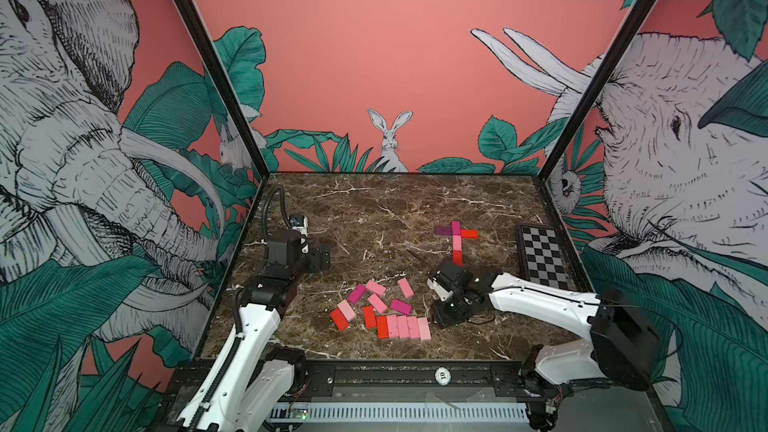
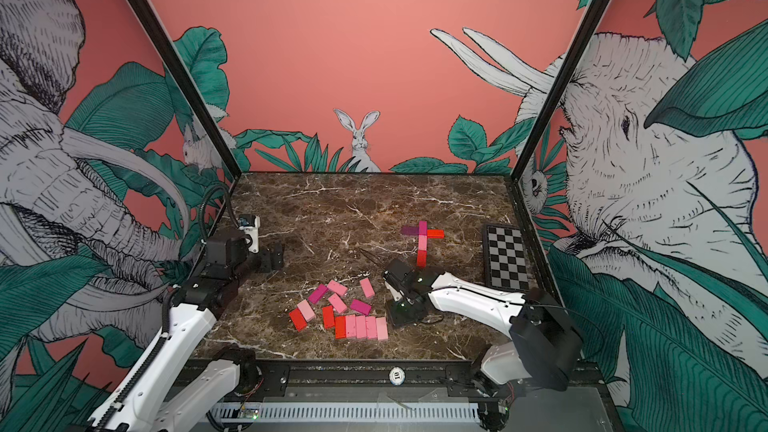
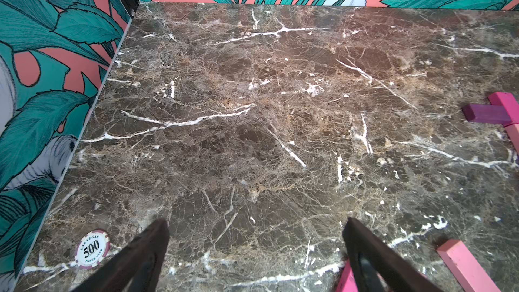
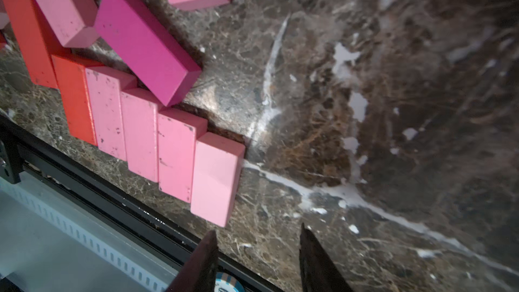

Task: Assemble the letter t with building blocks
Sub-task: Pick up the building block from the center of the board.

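A small letter t of building blocks lies flat at the far right of the marble worktop, near a checkerboard plate. Loose blocks cluster front and centre. Just beside them hangs the right gripper, jaws partly apart and empty. The left gripper, spread wide, holds nothing.

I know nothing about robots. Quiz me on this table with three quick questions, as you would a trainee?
1. True or false: the left gripper holds a block.
2. In the half-built letter, what colour is the stem's end block nearest the robot? A red, B dark purple, C pale pink.
3. Fill in: the checkerboard plate lies on the robot's ___ side.

Key: 1 false, since its jaws stand open and empty; 2 A; 3 right.
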